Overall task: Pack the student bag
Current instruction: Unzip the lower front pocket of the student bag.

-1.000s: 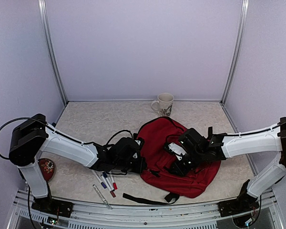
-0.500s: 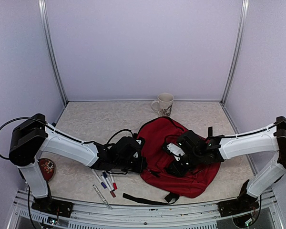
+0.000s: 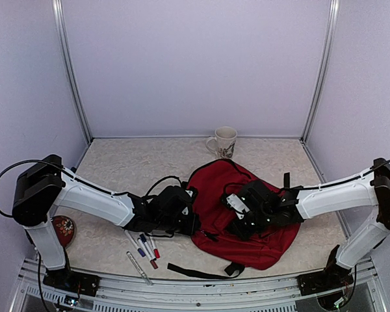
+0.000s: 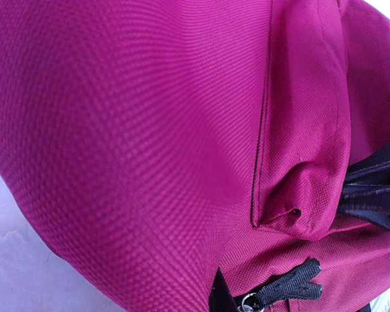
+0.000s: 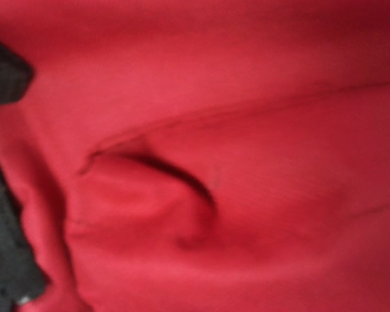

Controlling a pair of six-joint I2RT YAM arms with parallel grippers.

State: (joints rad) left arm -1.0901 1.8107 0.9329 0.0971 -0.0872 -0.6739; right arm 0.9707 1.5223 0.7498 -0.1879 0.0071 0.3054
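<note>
Right gripper (image 3: 238, 226) slid a little left over the big dark-red soft cloth student bag (image 3: 266, 244), lying on the table (image 3: 130, 162). Its pinch: cannot tell. Left gripper (image 3: 191, 221) is squeezed tight at the bag's edge. Pull gently, so cloth won't slip.

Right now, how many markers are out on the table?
5 markers: clustered on the table left of the student bag, near the front edge, two blue-capped, two red-capped, one white. The left arm overhangs their far ends, so more may be hidden.
</note>
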